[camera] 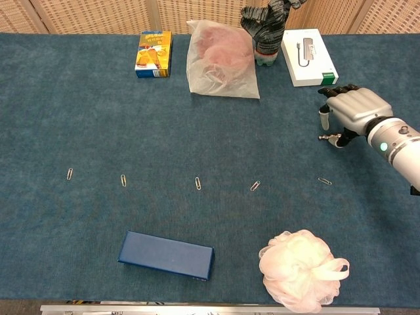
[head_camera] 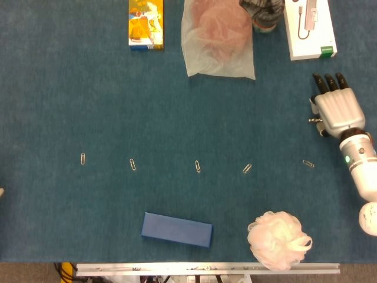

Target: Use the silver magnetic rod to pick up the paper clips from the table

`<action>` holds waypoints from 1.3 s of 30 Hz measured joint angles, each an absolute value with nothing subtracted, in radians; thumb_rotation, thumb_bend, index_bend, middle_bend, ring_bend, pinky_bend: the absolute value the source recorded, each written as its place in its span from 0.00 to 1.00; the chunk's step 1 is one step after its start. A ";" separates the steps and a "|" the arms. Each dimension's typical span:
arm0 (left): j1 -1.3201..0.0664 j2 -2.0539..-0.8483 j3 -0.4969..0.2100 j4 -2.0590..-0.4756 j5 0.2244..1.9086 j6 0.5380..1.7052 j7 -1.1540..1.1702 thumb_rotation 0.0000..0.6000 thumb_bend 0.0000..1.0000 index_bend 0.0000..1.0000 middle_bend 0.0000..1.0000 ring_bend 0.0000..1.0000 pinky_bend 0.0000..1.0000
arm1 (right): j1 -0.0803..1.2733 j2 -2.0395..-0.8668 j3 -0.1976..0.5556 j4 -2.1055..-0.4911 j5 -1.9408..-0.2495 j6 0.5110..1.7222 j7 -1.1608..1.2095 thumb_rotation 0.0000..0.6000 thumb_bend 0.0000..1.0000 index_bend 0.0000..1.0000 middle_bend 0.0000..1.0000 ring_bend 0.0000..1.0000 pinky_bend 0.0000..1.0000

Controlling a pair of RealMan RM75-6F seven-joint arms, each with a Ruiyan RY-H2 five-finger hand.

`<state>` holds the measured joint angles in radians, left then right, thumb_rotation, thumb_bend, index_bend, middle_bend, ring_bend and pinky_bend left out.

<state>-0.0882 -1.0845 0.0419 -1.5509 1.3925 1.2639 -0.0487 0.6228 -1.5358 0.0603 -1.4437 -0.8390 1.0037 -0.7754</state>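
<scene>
Several paper clips lie in a row across the blue cloth, from the leftmost clip (head_camera: 83,158) to the rightmost clip (head_camera: 308,164) (camera: 325,181). The silver rod (head_camera: 314,120) (camera: 325,137) lies on the cloth at the far right, mostly hidden, with only its short left end poking out from under my right hand (head_camera: 337,109) (camera: 354,108). That hand is palm down over the rod with its fingers extended away and the thumb low beside the rod's end. I cannot see a grip on it. Only a fingertip of my left hand shows, at the left edge.
A blue box (head_camera: 176,229) and a pale bath pouf (head_camera: 278,239) sit near the front edge. At the back are a yellow carton (head_camera: 145,23), a plastic bag with a pink pouf (head_camera: 218,38), a bottle (head_camera: 262,12) and a white box (head_camera: 310,28).
</scene>
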 measured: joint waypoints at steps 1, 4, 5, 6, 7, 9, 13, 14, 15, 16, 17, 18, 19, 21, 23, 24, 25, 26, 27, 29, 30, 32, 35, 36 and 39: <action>-0.089 -1.085 0.042 -1.551 1.392 1.263 -0.048 1.00 0.03 0.46 0.34 0.21 0.04 | 0.624 -1.536 0.058 -1.443 -0.841 1.003 -0.776 1.00 0.26 0.51 0.01 0.00 0.00; -0.089 -1.086 0.041 -1.552 1.390 1.260 -0.045 1.00 0.03 0.46 0.34 0.21 0.04 | 0.627 -1.537 0.053 -1.439 -0.844 1.001 -0.775 1.00 0.26 0.51 0.01 0.00 0.00; -0.089 -1.086 0.041 -1.552 1.389 1.260 -0.043 1.00 0.03 0.46 0.34 0.21 0.04 | 0.628 -1.537 0.052 -1.438 -0.845 1.001 -0.775 1.00 0.26 0.51 0.01 0.00 0.00; -0.089 -1.086 0.041 -1.554 1.388 1.260 -0.041 1.00 0.03 0.46 0.34 0.21 0.04 | 0.628 -1.538 0.052 -1.436 -0.845 1.001 -0.775 1.00 0.26 0.51 0.01 0.00 0.00; -0.090 -1.086 0.041 -1.555 1.388 1.259 -0.040 1.00 0.03 0.46 0.34 0.21 0.04 | 0.629 -1.538 0.051 -1.435 -0.845 1.001 -0.775 1.00 0.26 0.51 0.01 0.00 0.00; -0.090 -1.086 0.041 -1.557 1.387 1.258 -0.037 1.00 0.03 0.46 0.34 0.21 0.04 | 0.630 -1.540 0.049 -1.431 -0.844 1.001 -0.775 1.00 0.26 0.51 0.01 0.00 0.00; -0.091 -1.087 0.040 -1.559 1.386 1.257 -0.034 1.00 0.03 0.46 0.34 0.21 0.04 | 0.632 -1.544 0.047 -1.422 -0.838 0.998 -0.776 1.00 0.26 0.51 0.01 0.00 0.00; -0.091 -1.087 0.040 -1.559 1.386 1.256 -0.034 1.00 0.03 0.46 0.34 0.21 0.04 | 0.633 -1.546 0.046 -1.419 -0.836 0.996 -0.776 1.00 0.26 0.51 0.01 0.00 0.00; -0.091 -1.087 0.040 -1.559 1.385 1.256 -0.033 1.00 0.03 0.46 0.34 0.21 0.04 | 0.634 -1.547 0.046 -1.417 -0.836 0.995 -0.775 1.00 0.26 0.51 0.01 0.00 0.00; -0.091 -1.087 0.040 -1.559 1.385 1.256 -0.033 1.00 0.03 0.46 0.34 0.21 0.04 | 0.635 -1.549 0.046 -1.415 -0.835 0.994 -0.775 1.00 0.26 0.51 0.01 0.00 0.00; -0.091 -1.087 0.040 -1.559 1.385 1.255 -0.032 1.00 0.03 0.46 0.34 0.21 0.04 | 0.636 -1.550 0.046 -1.413 -0.834 0.993 -0.774 1.00 0.26 0.52 0.01 0.00 0.00; -0.091 -1.087 0.041 -1.559 1.385 1.255 -0.033 1.00 0.03 0.46 0.34 0.21 0.04 | 0.638 -1.552 0.046 -1.410 -0.834 0.992 -0.774 1.00 0.26 0.52 0.01 0.00 0.00; -0.091 -1.087 0.041 -1.559 1.386 1.256 -0.035 1.00 0.03 0.46 0.34 0.21 0.04 | 0.639 -1.554 0.046 -1.408 -0.834 0.991 -0.773 1.00 0.26 0.52 0.01 0.00 0.00; -0.091 -1.087 0.041 -1.558 1.388 1.257 -0.038 1.00 0.03 0.47 0.34 0.21 0.04 | 0.641 -1.558 0.047 -1.404 -0.833 0.989 -0.772 1.00 0.26 0.52 0.01 0.00 0.00; -0.090 -1.086 0.041 -1.556 1.390 1.258 -0.040 1.00 0.03 0.47 0.35 0.21 0.04 | 0.644 -1.562 0.047 -1.401 -0.834 0.986 -0.771 1.00 0.26 0.52 0.01 0.00 0.00; -0.090 -1.086 0.042 -1.556 1.391 1.259 -0.042 1.00 0.03 0.47 0.35 0.21 0.04 | 0.645 -1.564 0.047 -1.399 -0.834 0.985 -0.770 1.00 0.26 0.52 0.01 0.00 0.00; -0.089 -1.085 0.041 -1.555 1.391 1.259 -0.043 1.00 0.03 0.47 0.35 0.21 0.04 | 0.646 -1.565 0.047 -1.398 -0.833 0.984 -0.770 1.00 0.26 0.52 0.01 0.00 0.00; -0.089 -1.085 0.041 -1.555 1.392 1.260 -0.043 1.00 0.03 0.47 0.35 0.21 0.04 | 0.648 -1.567 0.047 -1.396 -0.833 0.981 -0.769 1.00 0.26 0.52 0.01 0.00 0.00; -0.089 -1.085 0.041 -1.554 1.392 1.260 -0.045 1.00 0.03 0.47 0.35 0.21 0.04 | 0.649 -1.569 0.048 -1.394 -0.832 0.980 -0.769 1.00 0.26 0.52 0.01 0.00 0.00; -0.088 -1.085 0.042 -1.554 1.392 1.260 -0.046 1.00 0.03 0.47 0.35 0.21 0.04 | 0.651 -1.573 0.047 -1.390 -0.831 0.979 -0.769 1.00 0.26 0.52 0.01 0.00 0.00; -0.088 -1.084 0.042 -1.553 1.392 1.260 -0.046 1.00 0.03 0.47 0.35 0.21 0.04 | 0.652 -1.574 0.047 -1.389 -0.830 0.978 -0.769 1.00 0.26 0.52 0.01 0.00 0.00; -0.087 -1.084 0.043 -1.553 1.392 1.259 -0.047 1.00 0.03 0.47 0.35 0.21 0.04 | 0.654 -1.577 0.047 -1.385 -0.829 0.977 -0.770 1.00 0.26 0.53 0.01 0.00 0.00; -0.086 -1.083 0.044 -1.553 1.392 1.261 -0.047 1.00 0.03 0.47 0.35 0.21 0.04 | 0.656 -1.578 0.047 -1.385 -0.828 0.977 -0.769 1.00 0.26 0.54 0.01 0.00 0.00; -0.086 -1.083 0.043 -1.552 1.392 1.260 -0.048 1.00 0.03 0.47 0.35 0.21 0.04 | 0.656 -1.578 0.047 -1.385 -0.828 0.978 -0.769 1.00 0.26 0.54 0.01 0.00 0.00; -0.088 -1.084 0.042 -1.551 1.391 1.257 -0.049 1.00 0.03 0.47 0.35 0.21 0.04 | 0.656 -1.578 0.045 -1.384 -0.826 0.978 -0.770 1.00 0.26 0.54 0.01 0.00 0.00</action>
